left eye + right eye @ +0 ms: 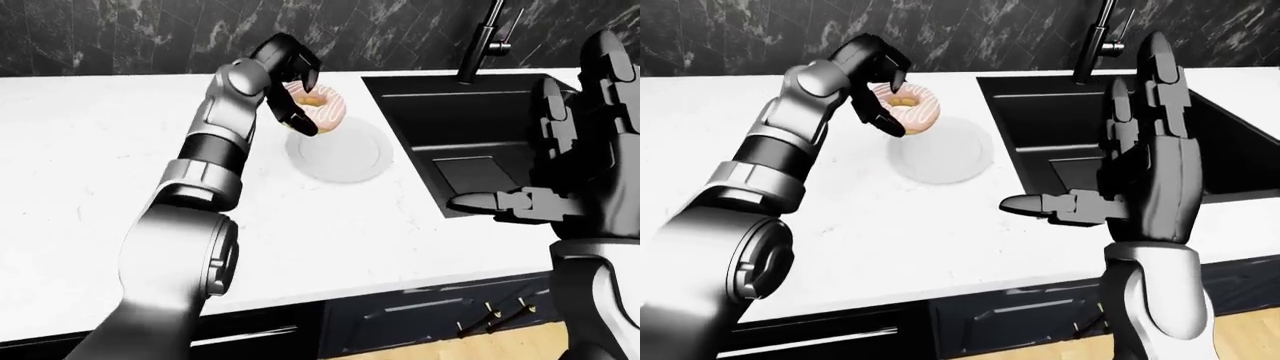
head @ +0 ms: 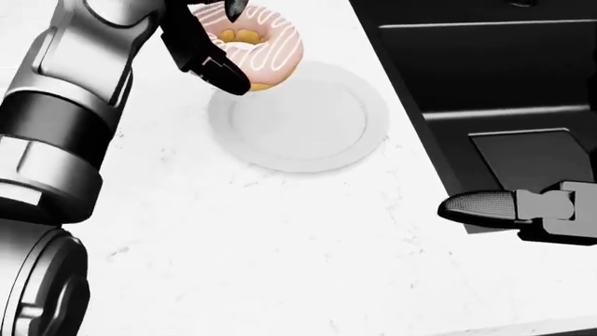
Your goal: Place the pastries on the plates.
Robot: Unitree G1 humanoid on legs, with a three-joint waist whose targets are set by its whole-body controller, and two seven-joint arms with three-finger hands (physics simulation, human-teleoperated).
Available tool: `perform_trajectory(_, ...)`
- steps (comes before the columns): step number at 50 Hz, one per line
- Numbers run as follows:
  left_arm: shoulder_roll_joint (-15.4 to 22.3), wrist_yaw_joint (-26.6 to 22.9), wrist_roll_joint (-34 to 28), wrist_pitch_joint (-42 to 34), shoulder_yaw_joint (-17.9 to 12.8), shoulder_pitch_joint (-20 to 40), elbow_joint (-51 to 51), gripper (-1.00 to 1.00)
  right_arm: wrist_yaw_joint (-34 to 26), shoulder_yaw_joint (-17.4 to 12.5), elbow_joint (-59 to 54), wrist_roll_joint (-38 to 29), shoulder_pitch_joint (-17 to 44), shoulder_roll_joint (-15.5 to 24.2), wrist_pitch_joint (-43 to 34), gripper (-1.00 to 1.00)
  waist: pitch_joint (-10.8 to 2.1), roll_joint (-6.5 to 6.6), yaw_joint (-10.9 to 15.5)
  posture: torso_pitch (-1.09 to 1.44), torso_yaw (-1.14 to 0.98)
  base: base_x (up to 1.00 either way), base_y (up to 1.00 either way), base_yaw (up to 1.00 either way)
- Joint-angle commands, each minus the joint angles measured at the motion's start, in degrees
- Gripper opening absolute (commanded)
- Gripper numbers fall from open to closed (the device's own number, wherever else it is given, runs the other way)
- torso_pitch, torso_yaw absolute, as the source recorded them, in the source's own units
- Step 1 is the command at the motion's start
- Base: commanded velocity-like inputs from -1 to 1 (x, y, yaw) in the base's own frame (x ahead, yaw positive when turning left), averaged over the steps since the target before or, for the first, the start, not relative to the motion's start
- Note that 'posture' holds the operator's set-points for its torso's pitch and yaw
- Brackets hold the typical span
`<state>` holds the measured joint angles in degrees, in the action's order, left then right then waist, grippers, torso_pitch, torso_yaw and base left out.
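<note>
Black three-fingered left hand (image 2: 216,38) pinches a pink-iced ring doughnut with white stripes (image 2: 257,46) by its rim, above the upper-left edge of a round white plate (image 2: 313,133). Soft, light and easily crushed, it likely needs gentle pressure. Right hand (image 1: 1140,180) hangs spread, empty.
</note>
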<state>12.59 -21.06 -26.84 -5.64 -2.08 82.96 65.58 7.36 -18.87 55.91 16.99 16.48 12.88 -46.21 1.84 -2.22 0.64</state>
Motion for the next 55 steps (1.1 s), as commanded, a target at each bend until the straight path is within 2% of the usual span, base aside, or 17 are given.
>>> perform_trajectory(1,-0.6,2.1,1.0,2.7,-0.2,2.7,-1.2,-1.00,0.2,-0.1,1.4,0.1,1.1,0.6,1.3,1.00,-1.53,-0.16,0.0,0.00,0.00,0.00,0.00,0.00)
perform_trajectory(10,-5.0,7.1,3.0,6.1,-0.1,1.6,2.4,-1.00,-0.1,-0.9,1.1,0.7,0.2,0.6,2.2,1.00,-1.68,-0.52,0.0,0.00,0.00,0.00,0.00,0.00)
perform_trajectory(19,-7.0,11.3,3.7,8.4,0.1,0.2,4.4,-1.00,0.4,-1.7,1.4,1.7,0.6,1.3,1.5,1.00,-1.77,-0.63,0.0,0.00,0.00,0.00,0.00,0.00)
perform_trajectory(36,-9.1,12.6,3.5,9.7,0.6,-2.4,5.2,-1.00,0.7,-2.8,2.3,2.8,-0.8,1.4,2.0,1.00,-1.89,-0.83,0.0,0.00,0.00,0.00,0.00,0.00)
perform_trajectory(37,-9.2,12.2,3.5,9.6,0.7,-2.5,5.1,-0.80,0.7,-3.0,2.3,2.9,-0.9,1.5,2.0,1.00,-1.88,-0.83,0.1,0.00,0.00,0.00,0.00,0.00)
perform_trajectory(38,-9.3,12.2,3.5,9.6,0.7,-2.5,5.0,-0.81,0.7,-3.1,2.4,3.0,-1.0,1.5,2.0,1.00,-1.87,-0.85,0.1,0.00,0.00,0.00,0.00,0.00)
perform_trajectory(40,-9.3,12.5,3.5,9.5,0.7,-2.4,5.2,-0.62,0.7,-3.1,2.5,3.1,-1.1,1.4,2.1,1.00,-1.86,-0.86,0.1,0.00,0.00,0.00,0.00,0.00)
perform_trajectory(43,-9.5,12.3,3.6,9.5,0.7,-2.4,5.1,-0.23,0.6,-3.0,2.4,2.9,-1.4,1.4,2.4,1.00,-1.87,-0.88,0.1,0.00,0.00,0.00,0.00,0.00)
perform_trajectory(46,-9.5,12.3,3.6,9.4,0.7,-2.4,5.1,0.02,0.6,-3.1,2.2,2.9,-1.5,1.3,2.7,1.00,-1.90,-0.89,0.1,0.00,0.00,0.00,0.00,0.00)
perform_trajectory(47,-9.5,12.3,3.5,9.4,0.7,-2.4,5.1,0.23,0.6,-3.0,2.2,2.8,-1.5,1.3,2.7,1.00,-1.90,-0.88,0.1,0.00,0.00,0.00,0.00,0.00)
perform_trajectory(48,-9.5,12.2,3.5,9.4,0.7,-2.4,5.1,0.27,0.5,-2.7,2.1,2.6,-1.6,1.3,2.9,1.00,-1.90,-0.88,0.0,0.00,0.00,0.00,0.00,0.00)
perform_trajectory(49,-9.5,12.3,3.6,9.4,0.7,-2.4,5.1,0.47,0.5,-2.6,2.0,2.5,-1.6,1.3,2.9,1.00,-1.90,-0.87,0.0,0.00,0.00,0.00,0.00,0.00)
perform_trajectory(52,-9.4,12.3,3.5,9.7,0.7,-2.5,5.1,0.63,0.3,-2.6,1.6,2.2,-1.8,1.2,3.4,1.00,-1.93,-0.86,0.0,0.00,0.00,0.00,0.00,0.00)
perform_trajectory(54,-9.4,12.3,3.5,9.6,0.7,-2.4,5.1,1.00,0.3,-2.3,1.6,2.0,-1.8,1.0,3.5,1.00,-1.92,-0.85,0.0,0.00,0.00,0.00,0.00,0.00)
perform_trajectory(55,-9.4,12.2,3.5,9.4,0.8,-2.4,5.0,1.00,0.3,-2.4,1.7,2.0,-1.8,1.0,3.4,1.00,-1.94,-0.84,0.0,0.00,0.00,0.00,0.00,0.00)
